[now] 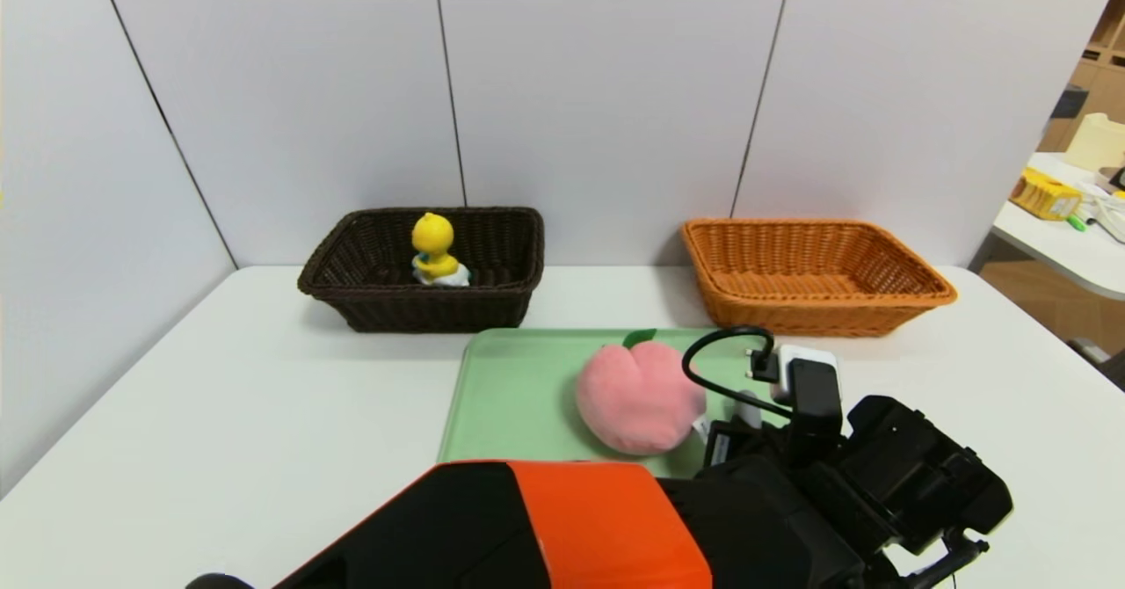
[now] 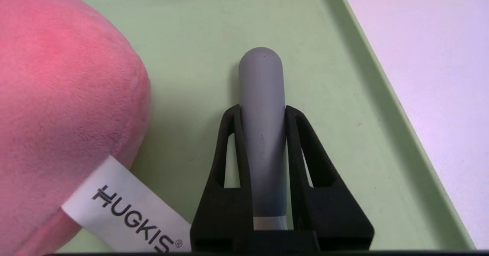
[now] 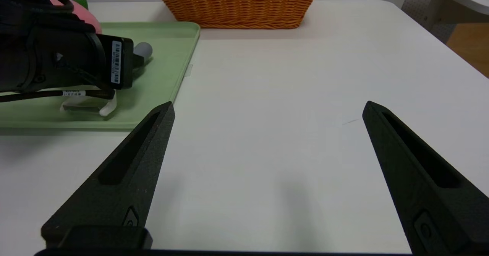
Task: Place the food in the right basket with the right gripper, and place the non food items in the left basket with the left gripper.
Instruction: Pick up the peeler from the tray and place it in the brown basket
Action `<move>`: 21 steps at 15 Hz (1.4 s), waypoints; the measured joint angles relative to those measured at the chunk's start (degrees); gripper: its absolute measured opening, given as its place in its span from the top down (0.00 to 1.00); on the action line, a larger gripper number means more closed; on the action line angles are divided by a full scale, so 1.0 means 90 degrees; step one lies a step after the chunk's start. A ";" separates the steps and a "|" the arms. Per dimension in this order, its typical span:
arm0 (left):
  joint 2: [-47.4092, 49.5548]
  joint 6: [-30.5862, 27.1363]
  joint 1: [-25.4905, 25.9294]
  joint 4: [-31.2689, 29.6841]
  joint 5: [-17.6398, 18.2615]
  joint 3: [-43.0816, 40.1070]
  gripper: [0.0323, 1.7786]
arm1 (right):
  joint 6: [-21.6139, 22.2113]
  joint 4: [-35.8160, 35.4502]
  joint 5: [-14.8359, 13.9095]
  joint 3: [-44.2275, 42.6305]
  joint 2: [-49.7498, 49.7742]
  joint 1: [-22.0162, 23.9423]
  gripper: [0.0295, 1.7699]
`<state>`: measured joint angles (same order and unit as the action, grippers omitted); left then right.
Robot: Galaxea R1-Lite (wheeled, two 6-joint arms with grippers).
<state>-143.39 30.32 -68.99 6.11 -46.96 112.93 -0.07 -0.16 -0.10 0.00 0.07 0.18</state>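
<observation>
On the white desk (image 1: 264,413), a pale green tray (image 1: 510,387) carries a pink plush peach (image 1: 637,396) with a green leaf and a grey handle (image 2: 262,133), while the dark brown woven basket (image 1: 492,303) holds a yellow duck toy (image 1: 435,250) and the woven basket (image 1: 817,272) at the far right is orange.

duck (image 1: 434,250) in left basket (image 1: 352,259) | peach (image 1: 640,396) on tray (image 1: 510,391), likely touching
</observation>
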 joint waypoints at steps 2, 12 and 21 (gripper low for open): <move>0.0110 -0.0022 -0.0004 0.0031 0.0003 -0.0009 0.85 | -0.0003 0.0000 0.0000 0.0000 0.0000 0.0000 0.04; 0.1283 -0.0255 -0.0206 0.0748 0.0034 -0.0130 0.85 | 0.0000 0.0000 0.0000 0.0000 0.0000 0.0000 0.04; 0.2361 -0.2290 0.0702 0.0782 0.0085 -0.0130 0.85 | 0.0000 0.0000 0.0003 0.0000 0.0000 0.0000 0.04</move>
<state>-122.14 9.70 -62.67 13.14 -46.19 111.76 -0.07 -0.16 -0.07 0.00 0.07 0.18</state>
